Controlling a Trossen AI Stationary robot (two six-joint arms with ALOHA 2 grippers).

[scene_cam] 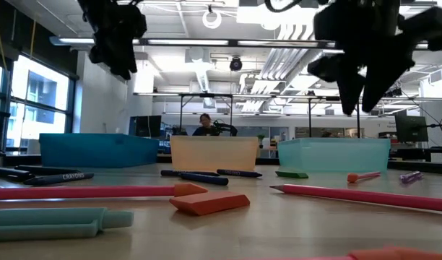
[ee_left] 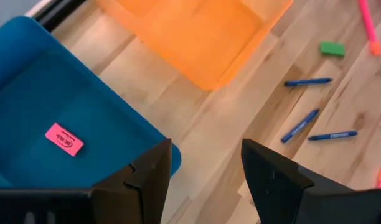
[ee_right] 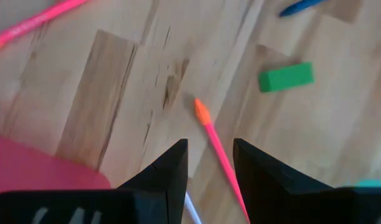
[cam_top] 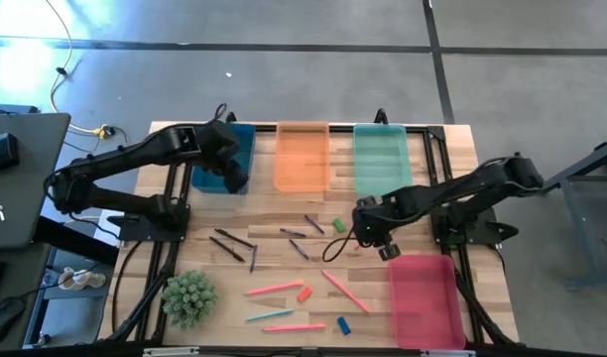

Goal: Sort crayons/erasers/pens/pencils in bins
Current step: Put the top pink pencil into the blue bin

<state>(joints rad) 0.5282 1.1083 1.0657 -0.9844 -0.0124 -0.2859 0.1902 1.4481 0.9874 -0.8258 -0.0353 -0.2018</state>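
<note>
Four shallow translucent plastic bins on the pale wooden slat table [cam_top: 413,198]: dark blue-teal bin [cam_top: 216,177], orange bin [cam_top: 303,157] and light green-teal bin [cam_top: 381,159] in a row at the far edge, red-pink bin [cam_top: 423,297] near the front right; one small flat pink eraser block [ee_left: 64,139] lies on the floor of the blue-teal bin; left gripper [cam_top: 234,171] hangs above that bin's near corner, fingers [ee_left: 274,180] apart and holding nothing; right gripper [cam_top: 383,248] sits just beside the far edge of the red-pink bin, fingers [ee_right: 169,174] spread, empty, with a salmon-pink pencil [ee_right: 218,146] running into the gap between them; green eraser block [cam_top: 338,225] on bare wood near that gripper; short dark crayon stubs [cam_top: 299,241] scattered mid-table, dark pens [cam_top: 232,243] to their left; more salmon-pink pencils [cam_top: 274,290] and one light blue pen [cam_top: 271,315] toward the front; orange-red eraser [cam_top: 303,294] and blue eraser [cam_top: 343,324] among them; spiky green potted plant [cam_top: 188,297] at the front left corner; a person [scene_cam: 204,124] far off in the room behind the orange bin.
</note>
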